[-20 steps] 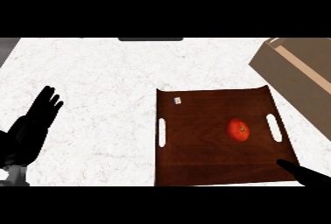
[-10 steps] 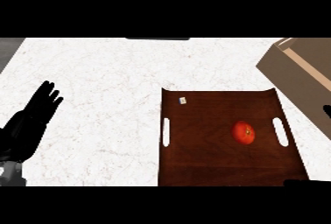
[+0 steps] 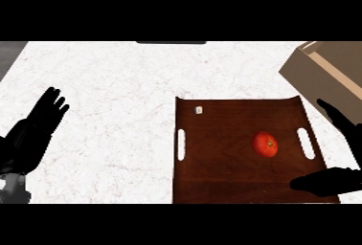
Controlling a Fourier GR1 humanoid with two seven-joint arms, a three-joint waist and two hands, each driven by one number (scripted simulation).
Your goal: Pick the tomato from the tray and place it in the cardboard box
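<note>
A red tomato [image 3: 265, 144] lies on the dark brown tray [image 3: 226, 158], right of its middle. The cardboard box [image 3: 326, 72] stands at the upper right, past the tray's far right corner. My right hand [image 3: 344, 158] is open at the tray's right edge, its fingers [image 3: 333, 116] stretched up toward the box and its thumb [image 3: 314, 183] over the tray's near right corner. It is a short way right of the tomato and does not touch it. My left hand [image 3: 34, 134] rests open at the left edge, fingers up.
The white marble counter [image 3: 106, 95] spreads left of the tray. The tray has two white slot handles [image 3: 180, 144] and a small white tag [image 3: 198, 110] near its far left corner. A dark strip [image 3: 171, 42] sits at the counter's far edge.
My right hand has risen along the tray's right side, coming further into view with fingers spread. The view has shifted slightly, so the tray appears further right. The tomato has not moved on the tray.
</note>
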